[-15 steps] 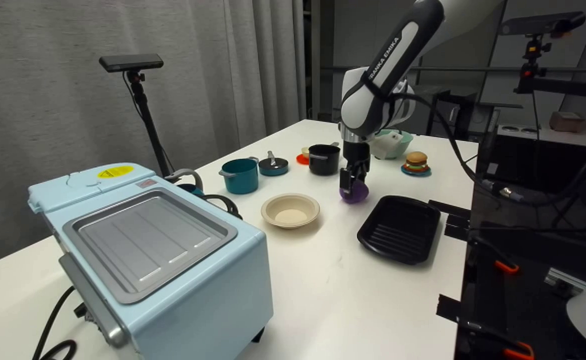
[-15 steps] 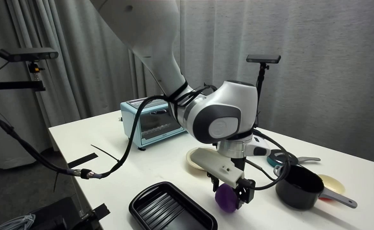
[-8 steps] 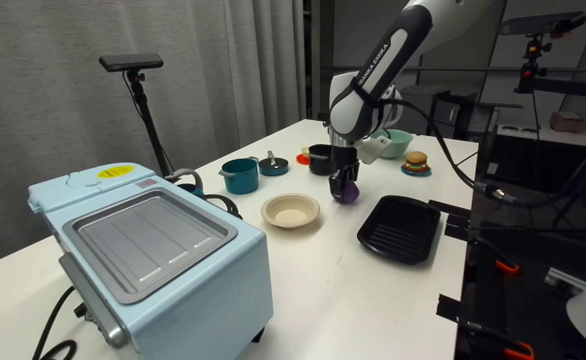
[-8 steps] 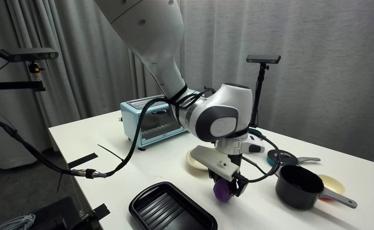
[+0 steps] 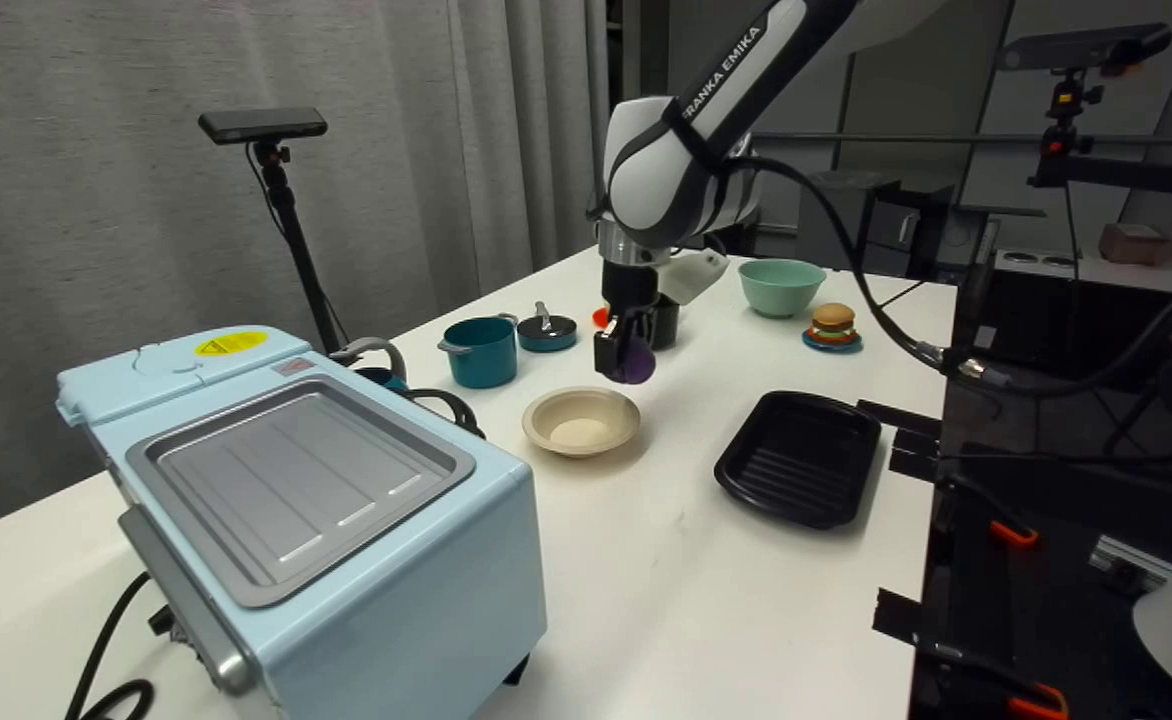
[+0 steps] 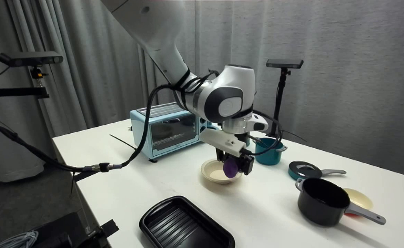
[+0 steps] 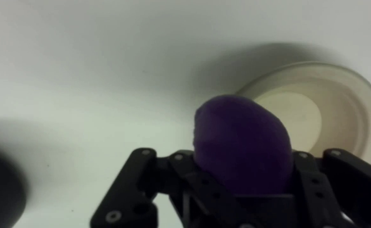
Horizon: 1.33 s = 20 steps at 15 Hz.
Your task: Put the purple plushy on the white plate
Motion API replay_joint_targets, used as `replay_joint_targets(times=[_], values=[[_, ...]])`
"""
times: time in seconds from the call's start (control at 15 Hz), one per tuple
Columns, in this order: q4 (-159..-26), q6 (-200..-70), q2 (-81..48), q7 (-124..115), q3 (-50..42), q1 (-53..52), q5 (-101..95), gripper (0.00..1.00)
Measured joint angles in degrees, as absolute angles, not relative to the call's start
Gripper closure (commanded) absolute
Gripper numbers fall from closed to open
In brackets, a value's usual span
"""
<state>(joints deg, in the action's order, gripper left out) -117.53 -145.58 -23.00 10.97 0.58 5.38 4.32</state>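
Squeezed between the two black fingers, the purple plushy (image 7: 242,136) is off the table in my gripper (image 7: 245,167). In the wrist view the fingers press on both of its sides. Both exterior views show the plushy (image 5: 638,362) (image 6: 230,168) hanging in the gripper (image 5: 624,358) above the table. The white plate (image 5: 586,432) (image 6: 211,174), cream with a raised rim, rests on the table close by. The wrist view has the plate (image 7: 347,120) on the right, its lower left part hidden behind the plushy and a finger.
A black ridged tray (image 5: 796,460) lies nearer the table edge. A black pot (image 6: 322,201), a teal pot (image 5: 483,352) and a lidded pan (image 6: 303,169) stand around. A light-blue toaster oven (image 5: 446,580), a green bowl (image 5: 782,287) and a toy burger (image 5: 833,325) are also on the table.
The gripper has shut on the purple plushy, lifted it off the table and carried it closer to the white plate.
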Motion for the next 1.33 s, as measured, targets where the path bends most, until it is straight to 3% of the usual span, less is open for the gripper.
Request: replay_joint_targets(times=[0.33,0.4,0.47,1.13,1.33], values=[[-115.72,-146.6,-24.17,10.97,4.86,4.69,7.08,1.0],[-115.44,-146.8,-24.74,10.97,5.32,4.64,7.3,0.75],[-115.22,-146.96,-25.36,10.97,5.61,4.61,7.31,0.74],[-114.13,-148.53,-28.01,11.01,6.31,4.55,7.33,0.01],[-113.47,-148.53,-28.0,11.02,6.55,4.55,7.33,0.0]])
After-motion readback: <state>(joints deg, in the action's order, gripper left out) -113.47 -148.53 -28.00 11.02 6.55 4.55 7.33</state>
